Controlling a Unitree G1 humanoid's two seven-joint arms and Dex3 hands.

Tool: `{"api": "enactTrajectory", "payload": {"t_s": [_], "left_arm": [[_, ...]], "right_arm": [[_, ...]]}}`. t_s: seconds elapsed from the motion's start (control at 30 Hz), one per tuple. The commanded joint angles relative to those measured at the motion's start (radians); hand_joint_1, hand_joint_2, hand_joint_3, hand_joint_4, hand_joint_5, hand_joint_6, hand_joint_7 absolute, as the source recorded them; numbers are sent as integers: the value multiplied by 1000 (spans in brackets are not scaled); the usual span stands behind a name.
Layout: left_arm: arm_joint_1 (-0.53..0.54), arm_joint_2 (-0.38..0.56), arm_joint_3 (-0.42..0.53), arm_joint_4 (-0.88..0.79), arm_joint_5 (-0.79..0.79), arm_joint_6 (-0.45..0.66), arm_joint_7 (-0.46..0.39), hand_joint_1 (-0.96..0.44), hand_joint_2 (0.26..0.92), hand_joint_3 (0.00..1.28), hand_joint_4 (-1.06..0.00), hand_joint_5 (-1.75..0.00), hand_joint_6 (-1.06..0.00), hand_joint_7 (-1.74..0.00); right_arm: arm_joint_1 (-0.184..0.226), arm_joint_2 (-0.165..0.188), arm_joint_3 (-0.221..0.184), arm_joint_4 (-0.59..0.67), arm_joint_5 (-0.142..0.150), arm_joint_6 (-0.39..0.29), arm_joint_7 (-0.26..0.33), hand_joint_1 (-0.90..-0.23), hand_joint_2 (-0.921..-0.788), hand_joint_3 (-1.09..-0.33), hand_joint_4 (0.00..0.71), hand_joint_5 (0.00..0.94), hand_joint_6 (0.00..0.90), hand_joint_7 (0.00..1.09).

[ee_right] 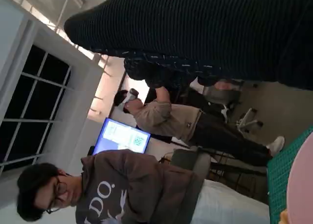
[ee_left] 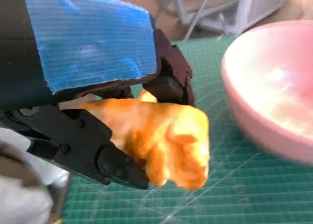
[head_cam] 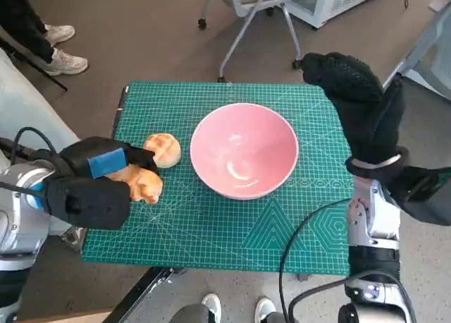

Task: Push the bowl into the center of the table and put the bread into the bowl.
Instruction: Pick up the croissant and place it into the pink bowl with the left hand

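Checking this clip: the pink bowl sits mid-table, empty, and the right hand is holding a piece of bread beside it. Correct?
Not quite: the left hand holds the bread, as the left wrist view shows. The right hand is raised beyond the table's edge, holding nothing. The pink bowl is mid-table and empty.

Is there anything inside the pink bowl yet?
No. The pink bowl shows only its bare glossy inside. One bread piece is in the left hand; the other bread lies beside it on the mat.
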Motion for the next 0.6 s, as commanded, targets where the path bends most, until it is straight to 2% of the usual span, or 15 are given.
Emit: {"api": "enactTrajectory", "payload": {"t_s": [0.03, 0.3, 0.4, 0.6], "left_arm": [[-203, -35, 25, -84, -24, -13, 39, 3, 889, 29, -833, -1102, -722, -972], [-364, -146, -89, -55, 14, -44, 62, 3, 887, 36, -796, -1191, -771, -867], [-419, -195, -137, 12, 28, -86, 79, 4, 888, 42, -767, -1243, -791, -821], [-509, -275, -210, 177, 56, -174, 105, 1, 891, 40, -775, -1212, -763, -877]], "right_arm": [[9, 0, 3, 16, 4, 9, 11, -660, -921, -784, 163, 2, -1, 483], [8, 0, 5, 20, -2, 3, 12, -651, -921, -796, 163, 1, -1, 483], [9, -2, 5, 18, -4, 2, 12, -652, -921, -797, 163, 1, -1, 478], [17, -6, 3, 11, -3, 2, 14, -657, -921, -796, 163, 1, -1, 471]]}}
